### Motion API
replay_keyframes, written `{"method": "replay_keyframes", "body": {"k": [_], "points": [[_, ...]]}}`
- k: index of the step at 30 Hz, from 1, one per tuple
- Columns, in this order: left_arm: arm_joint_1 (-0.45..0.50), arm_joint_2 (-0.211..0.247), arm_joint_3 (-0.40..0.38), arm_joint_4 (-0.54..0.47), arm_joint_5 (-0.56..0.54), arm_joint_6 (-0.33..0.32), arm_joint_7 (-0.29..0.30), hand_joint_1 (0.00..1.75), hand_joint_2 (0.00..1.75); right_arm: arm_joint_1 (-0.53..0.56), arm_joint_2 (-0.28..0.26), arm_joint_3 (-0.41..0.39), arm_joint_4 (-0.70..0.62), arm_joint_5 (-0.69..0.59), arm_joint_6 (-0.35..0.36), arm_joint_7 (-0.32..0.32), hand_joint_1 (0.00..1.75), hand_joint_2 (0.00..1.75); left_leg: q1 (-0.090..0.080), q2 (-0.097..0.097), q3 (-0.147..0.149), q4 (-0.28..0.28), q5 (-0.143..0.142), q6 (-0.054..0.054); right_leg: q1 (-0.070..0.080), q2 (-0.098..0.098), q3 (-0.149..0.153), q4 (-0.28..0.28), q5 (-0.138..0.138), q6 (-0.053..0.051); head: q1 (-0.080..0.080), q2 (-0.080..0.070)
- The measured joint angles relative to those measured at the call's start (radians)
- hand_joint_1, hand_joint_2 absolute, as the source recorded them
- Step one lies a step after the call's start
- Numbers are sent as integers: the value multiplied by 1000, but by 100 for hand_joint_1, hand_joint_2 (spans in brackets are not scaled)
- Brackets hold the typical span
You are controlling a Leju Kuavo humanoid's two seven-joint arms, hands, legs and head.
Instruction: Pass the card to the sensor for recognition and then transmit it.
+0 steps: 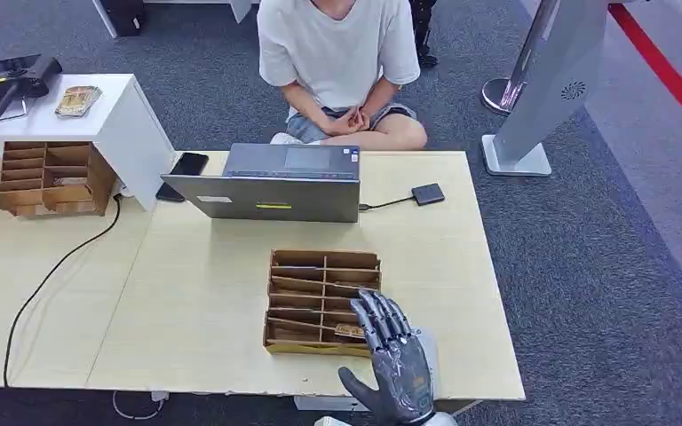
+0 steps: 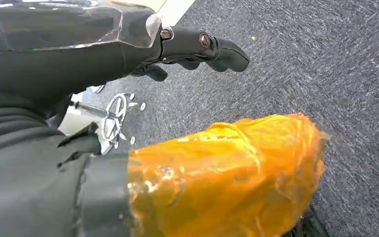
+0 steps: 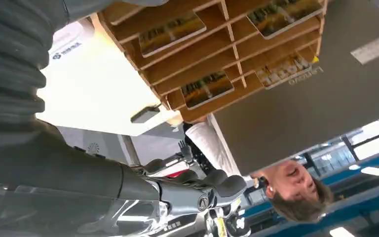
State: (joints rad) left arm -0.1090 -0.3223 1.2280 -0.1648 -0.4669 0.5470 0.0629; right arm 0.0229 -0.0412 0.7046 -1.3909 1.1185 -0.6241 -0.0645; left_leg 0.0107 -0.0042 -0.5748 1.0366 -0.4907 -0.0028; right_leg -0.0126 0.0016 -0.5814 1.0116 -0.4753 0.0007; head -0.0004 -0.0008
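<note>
A wooden card rack (image 1: 323, 303) stands on the light table, near its front edge. A card (image 1: 349, 330) lies in a near right slot, and the right wrist view shows several cards (image 3: 170, 31) in the rack (image 3: 197, 59). My right hand (image 1: 397, 359) hovers flat over the rack's near right corner, fingers stretched out and holding nothing. The sensor (image 1: 427, 193), a small black box, sits at the far right of the table and is cabled to the grey laptop (image 1: 271, 182). My left hand (image 2: 200, 48) hangs over grey carpet, empty.
A person (image 1: 337, 53) sits on the floor behind the table, facing the laptop. A second wooden rack (image 1: 51, 178) and a white stand (image 1: 111, 115) are at far left, with a phone (image 1: 187, 165) and a black cable (image 1: 53, 266). A white kiosk base (image 1: 517, 158) stands at right.
</note>
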Motion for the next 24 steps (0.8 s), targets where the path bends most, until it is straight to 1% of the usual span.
{"method": "replay_keyframes", "body": {"k": [8, 17, 24], "points": [[0, 0, -7, 0, 0, -3, 5, 0, 0, -23, -8, 14, 34, 38, 50, 34, 0, 175, 0, 0, 0, 0, 0, 0, 0, 0, 0, 0, 0, 0, 0, 0], [0, 0, -13, 0, -2, -9, 9, 0, 0, -45, -13, 17, 74, 51, 76, 63, 0, 175, 0, 0, 0, 0, 0, 0, 0, 0, 0, 0, 0, 0, 0, 0], [-1, 0, -19, 0, -5, -13, 10, 0, 0, -60, -13, 18, 109, 44, 92, 72, 0, 175, 0, 0, 0, 0, 0, 0, 0, 0, 0, 0, 0, 0, 0, 0]]}}
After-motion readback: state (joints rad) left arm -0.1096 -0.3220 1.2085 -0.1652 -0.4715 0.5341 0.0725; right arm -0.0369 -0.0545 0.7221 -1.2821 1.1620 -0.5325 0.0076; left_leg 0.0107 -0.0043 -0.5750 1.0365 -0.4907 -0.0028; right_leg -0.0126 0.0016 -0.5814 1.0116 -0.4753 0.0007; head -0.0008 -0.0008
